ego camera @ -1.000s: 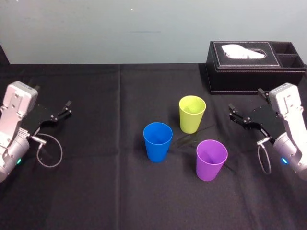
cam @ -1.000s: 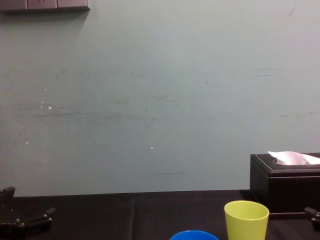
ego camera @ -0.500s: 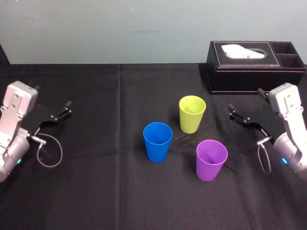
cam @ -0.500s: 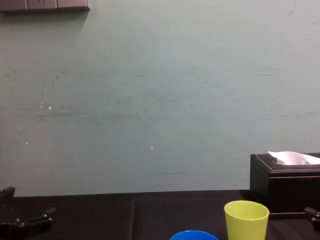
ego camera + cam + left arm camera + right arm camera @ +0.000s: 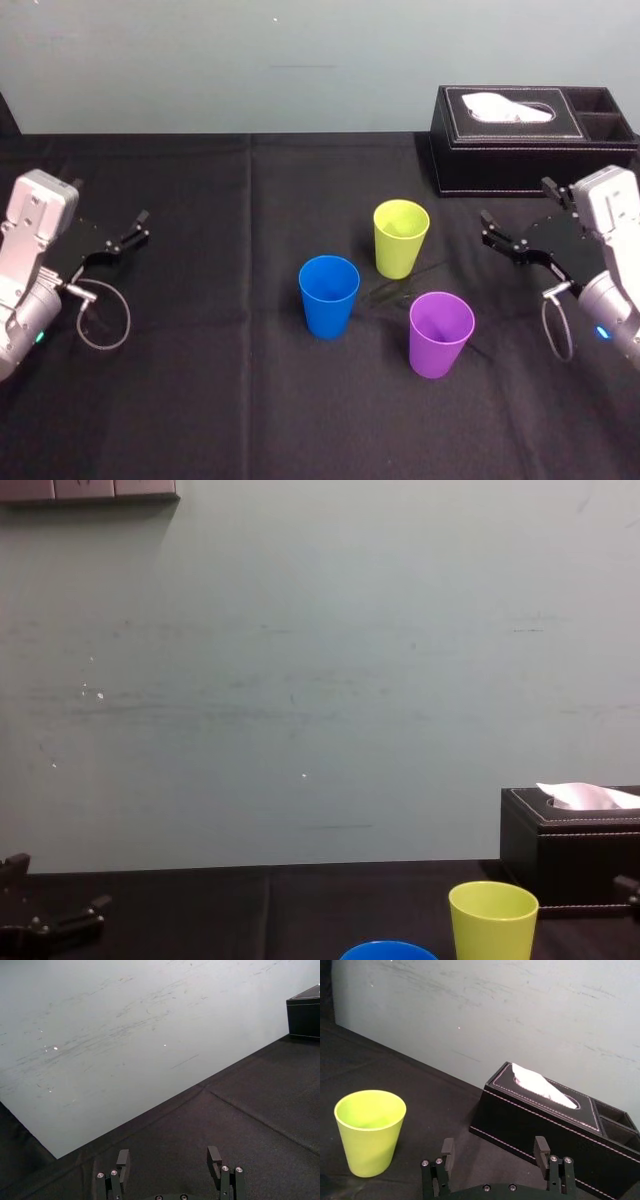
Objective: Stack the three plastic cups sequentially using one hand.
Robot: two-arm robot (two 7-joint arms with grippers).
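Three cups stand upright and apart on the desk (image 5: 200, 390): blue cup (image 5: 329, 295) leftmost, yellow-green cup (image 5: 400, 237) farthest back, purple cup (image 5: 441, 333) nearest the robot. The right gripper (image 5: 517, 205) hangs in front of the tissue box (image 5: 520, 140), wide open and empty, pointed at the box's left part. The left gripper (image 5: 110, 200) sits far left, likewise open and empty.

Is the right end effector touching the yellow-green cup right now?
Apart. The head view shows a stretch of bare black tablecloth between the open right end effector and the yellow-green cup.
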